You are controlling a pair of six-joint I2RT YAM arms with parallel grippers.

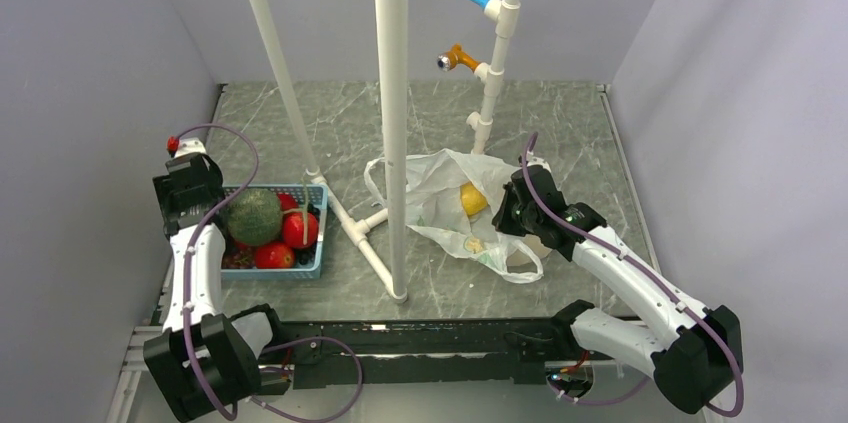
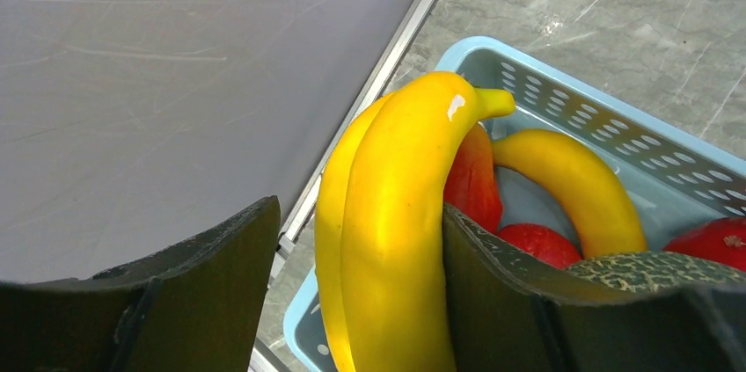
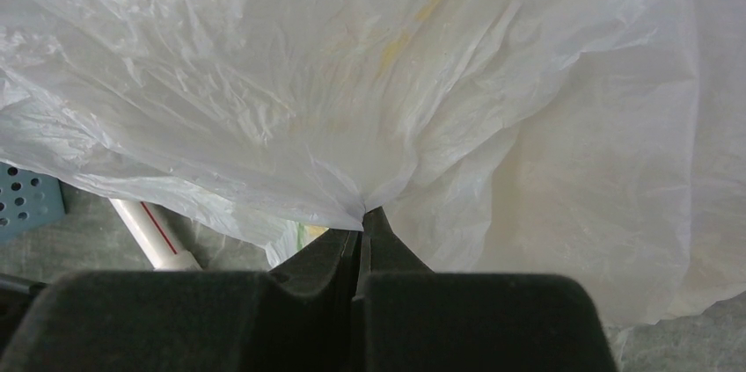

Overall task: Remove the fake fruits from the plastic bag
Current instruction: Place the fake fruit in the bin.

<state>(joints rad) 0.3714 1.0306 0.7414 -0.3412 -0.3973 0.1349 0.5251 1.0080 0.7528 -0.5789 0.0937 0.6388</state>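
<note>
From above, the plastic bag (image 1: 440, 193) is seen lying crumpled on the table (image 1: 560, 123), right of centre, beside the foot of a white pipe frame (image 1: 392, 143). A yellow fruit (image 1: 473, 199) shows within it. The right gripper (image 1: 508, 211) is set against the bag's right edge. Over at the left, a blue basket (image 1: 262, 271) is filled with a green melon (image 1: 253, 216), red apples (image 1: 299, 229) and something dark (too small to be told). The left gripper (image 1: 190, 191) is held over its left end.

At the left wrist, a pair of bananas (image 2: 387, 240) is seen between the fingers (image 2: 202, 302), above the basket's corner. The jaws are apart: the bananas lie against the finger on the right of the view, and a gap shows on the other side. Another banana (image 2: 572, 187) lies in the basket below, with red fruit and the melon's rough skin beside it.

At the right wrist, the jaws are closed together, and a fold of the bag's thin film is pinched between their tips. Creases spread out from that point, and a faint yellow tint is made out through the film. A basket corner and a length of white pipe are glimpsed at lower left.
</note>
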